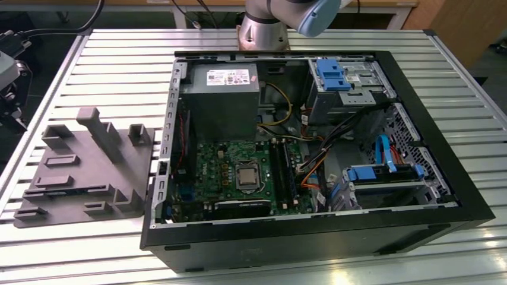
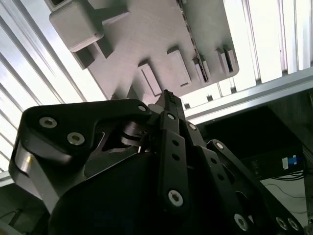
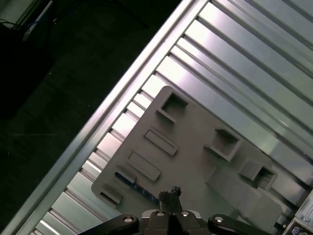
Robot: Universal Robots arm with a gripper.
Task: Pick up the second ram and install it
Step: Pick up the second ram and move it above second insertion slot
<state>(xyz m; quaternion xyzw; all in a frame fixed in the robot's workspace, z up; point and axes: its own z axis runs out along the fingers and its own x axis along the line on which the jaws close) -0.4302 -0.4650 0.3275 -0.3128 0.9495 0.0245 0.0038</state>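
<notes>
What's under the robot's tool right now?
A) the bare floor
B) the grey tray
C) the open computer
B: in the first wrist view the tool points down at the grey tray, which lies on the slatted table.

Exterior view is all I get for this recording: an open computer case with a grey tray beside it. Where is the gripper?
Observer: In both wrist views the gripper hangs above the grey tray.
Operator: Is it holding the ram?
Observer: No, it is shut with nothing in its grip.
Operator: So where is the ram?
Observer: The first wrist view shows the second ram, a thin dark stick, sitting in a slot near the tray's edge.
</notes>
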